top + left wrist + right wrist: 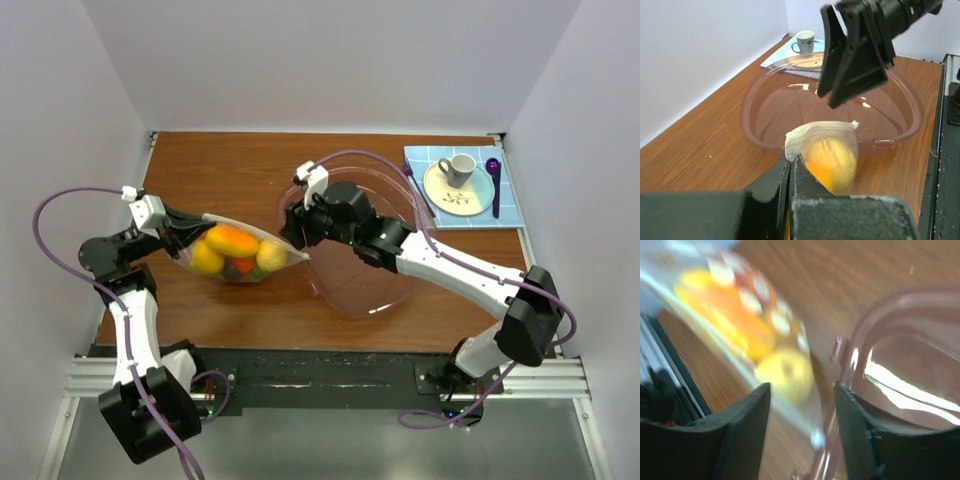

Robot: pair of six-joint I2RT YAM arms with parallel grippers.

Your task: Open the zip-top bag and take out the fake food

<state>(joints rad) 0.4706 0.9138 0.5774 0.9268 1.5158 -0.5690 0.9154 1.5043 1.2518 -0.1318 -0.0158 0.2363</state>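
Left gripper [790, 162] pressed together, pinching one end of the zip-top bag [832, 150]. The bag stretches straight out ahead of its fingertips. Fake food [232, 243] is sealed inside, yellow and orange rounded pieces with something red beneath. Right gripper [827, 98] is at the bag's opposite end with jaws spread, tips just above the whitish zip strip and not closed on it (the right wrist view is blurred, but shows a clear gap between the fingers). A pink-tinted bowl [360, 295] sits on the table [230, 170] under and behind the right gripper. Well beyond it is a blue mat [510, 215] with a plate [450, 195], cup [458, 167] and purple spoon [493, 180].
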